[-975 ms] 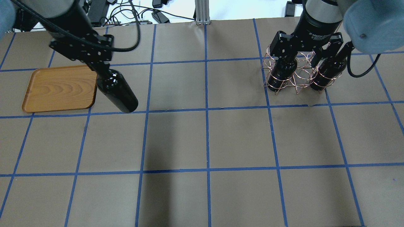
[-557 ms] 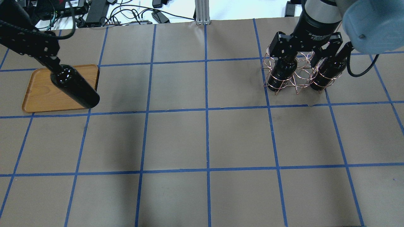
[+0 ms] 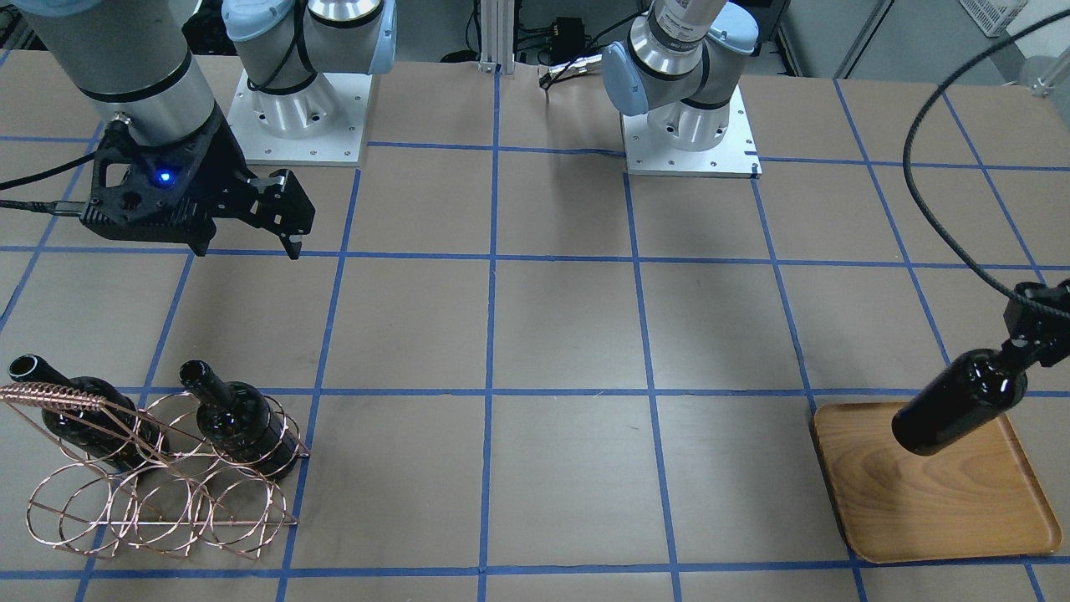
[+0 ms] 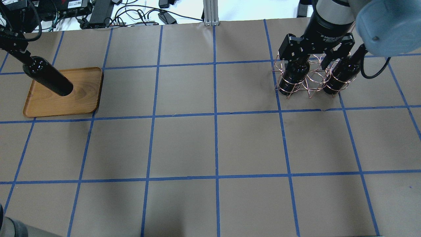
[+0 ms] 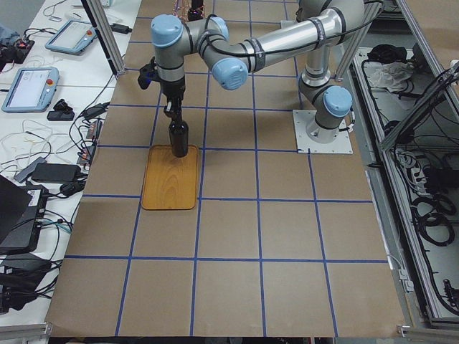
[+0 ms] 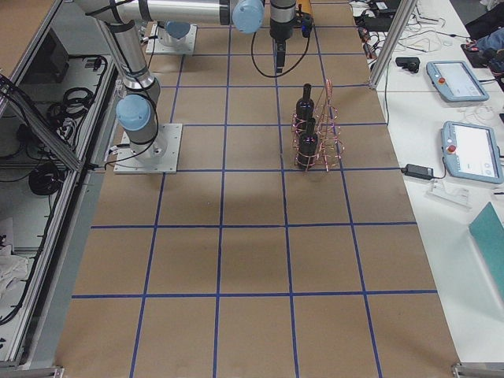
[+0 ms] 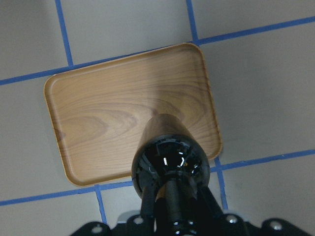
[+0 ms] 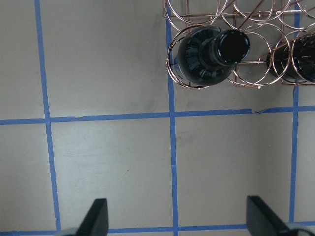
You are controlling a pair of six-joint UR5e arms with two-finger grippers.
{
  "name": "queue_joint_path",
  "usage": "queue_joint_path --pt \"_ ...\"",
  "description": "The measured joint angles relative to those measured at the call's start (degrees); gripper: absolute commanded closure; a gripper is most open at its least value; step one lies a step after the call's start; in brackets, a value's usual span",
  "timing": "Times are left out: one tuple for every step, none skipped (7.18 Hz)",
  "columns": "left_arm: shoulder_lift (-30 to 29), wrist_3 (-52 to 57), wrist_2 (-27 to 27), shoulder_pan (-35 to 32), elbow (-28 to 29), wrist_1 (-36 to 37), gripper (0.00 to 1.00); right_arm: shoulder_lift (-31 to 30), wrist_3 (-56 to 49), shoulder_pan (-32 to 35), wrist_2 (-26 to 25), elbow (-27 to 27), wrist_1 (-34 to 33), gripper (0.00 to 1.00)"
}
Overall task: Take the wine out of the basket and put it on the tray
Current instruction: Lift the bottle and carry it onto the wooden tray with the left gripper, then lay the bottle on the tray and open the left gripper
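Observation:
My left gripper (image 4: 16,51) is shut on the neck of a near-black wine bottle (image 4: 47,79) and holds it upright over the wooden tray (image 4: 82,98). The left wrist view looks down the bottle (image 7: 170,162) onto the tray (image 7: 98,113); I cannot tell whether its base touches. The copper wire basket (image 4: 309,79) holds two more bottles (image 3: 242,418) (image 3: 84,410), necks up. My right gripper (image 4: 316,56) is open and empty, above the table just on the robot's side of the basket (image 8: 236,83).
The table is brown paper with a blue tape grid (image 4: 215,115). Cables and power supplies (image 4: 131,13) lie beyond its far edge. The two arm bases (image 3: 685,125) stand at the robot's edge. Teach pendants (image 6: 457,79) lie on side benches.
My left arm has carried the bottle leftward, from just right of the tray to over the tray. The right gripper has stayed open near the basket, barely moving.

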Motion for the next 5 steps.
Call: queue_joint_path --pt "-3.0 0.8 -0.5 0.9 1.5 0.7 1.0 0.1 0.0 0.0 0.1 0.0 -0.1 0.0" --pt "-4.8 1.1 -1.0 1.7 2.2 0.9 1.0 0.1 0.0 0.0 0.2 0.0 -0.2 0.0" --pt "-5.7 1.3 -1.2 2.4 2.6 0.9 1.0 0.1 -0.1 0.0 0.2 0.0 -0.3 0.0" --pt "-6.0 1.4 -1.3 2.9 2.8 0.7 1.0 0.1 -0.4 0.0 0.1 0.0 -0.4 0.0" --pt "-6.4 1.4 -1.3 3.1 2.9 0.4 1.0 0.2 -0.5 0.0 0.1 0.0 -0.4 0.0"
